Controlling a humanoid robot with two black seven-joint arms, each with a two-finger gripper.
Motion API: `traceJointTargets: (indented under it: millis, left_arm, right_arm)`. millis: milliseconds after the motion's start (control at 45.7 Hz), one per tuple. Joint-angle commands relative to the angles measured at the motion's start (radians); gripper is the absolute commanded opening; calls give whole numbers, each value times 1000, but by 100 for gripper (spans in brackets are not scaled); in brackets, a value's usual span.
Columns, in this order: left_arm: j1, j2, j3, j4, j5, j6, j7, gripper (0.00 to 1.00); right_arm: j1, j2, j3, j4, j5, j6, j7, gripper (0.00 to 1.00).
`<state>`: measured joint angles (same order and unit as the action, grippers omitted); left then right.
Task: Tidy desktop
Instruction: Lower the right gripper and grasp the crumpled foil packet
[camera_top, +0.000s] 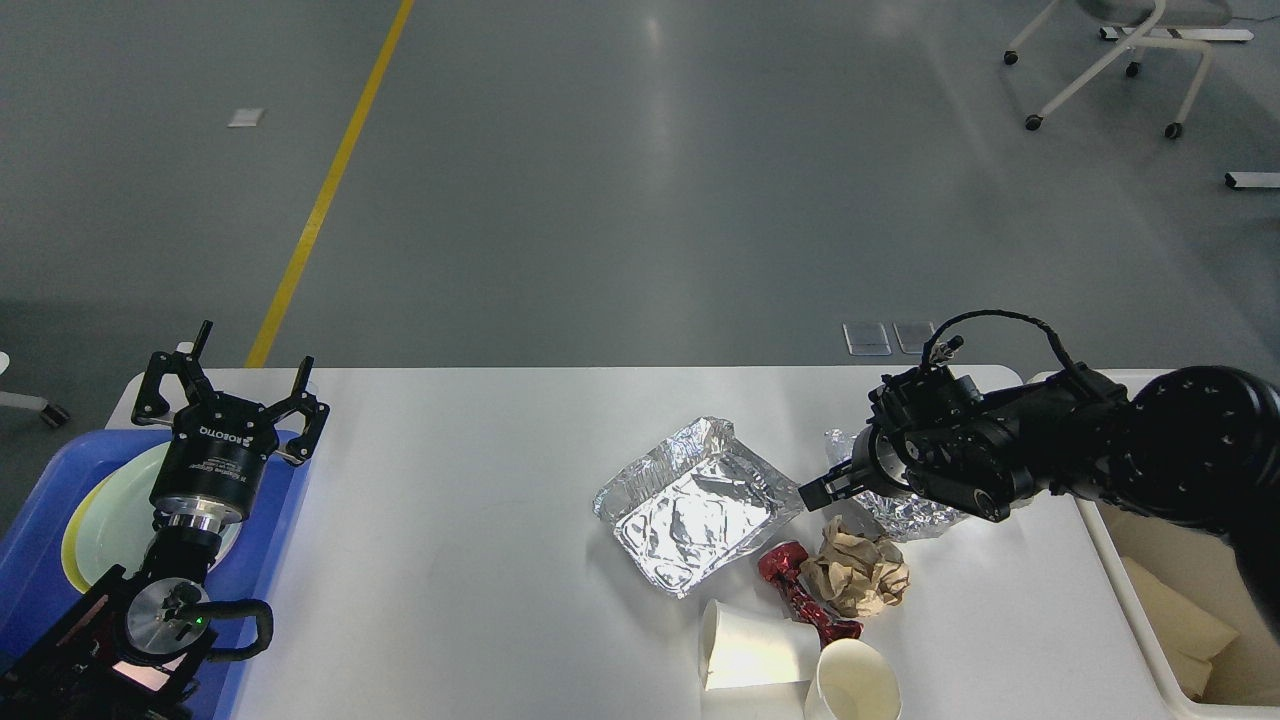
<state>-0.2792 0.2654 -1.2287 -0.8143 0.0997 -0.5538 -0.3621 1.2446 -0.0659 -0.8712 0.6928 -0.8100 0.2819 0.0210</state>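
Our left gripper (232, 392) hangs with its fingers spread wide and nothing between them, above the far end of the blue tray (40, 560) at the left edge of the desktop (460, 560). Beneath it in the tray lies a pale plate with a yellow rim (100, 520).

Our right gripper (818, 490) reaches in from the right, low over the desktop, with its dark fingertips just beside the right corner of the foil tray (690, 505); we cannot tell whether they pinch the foil or merely rest near it, nor whether they are open or closed. Behind the gripper's body lies a crumpled piece of foil (900, 510), partly hidden by the arm.

The desktop fills the lower half of the head view, white and glossy, with its far edge running across the middle. Near the foil tray lie a crumpled ball of brown paper (860, 575), touching a red shiny wrapper (800, 590), and in front of them two white paper cups: one on its side (745, 645), one with its mouth facing us (855, 685). At the right edge stands a cream bin (1130, 600) with brown paper inside.
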Motion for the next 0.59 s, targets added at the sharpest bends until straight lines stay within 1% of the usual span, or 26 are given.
traceJointTargets:
  millis: [0, 284, 481, 569]
  left_arm:
    - [0, 0, 0, 0, 0, 0, 0, 96]
    - [0, 0, 0, 0, 0, 0, 0, 96]
    - [0, 0, 0, 0, 0, 0, 0, 96]
    - [0, 0, 0, 0, 0, 0, 0, 96]
  right_arm:
    - [-5, 4, 0, 1, 0, -10, -3, 99]
    - [-34, 3, -2, -26, 5, -21, -6, 99]
    - [-63, 3, -3, -56, 5, -27, -7, 90]
    - [-68, 3, -2, -58, 5, -29, -7, 89]
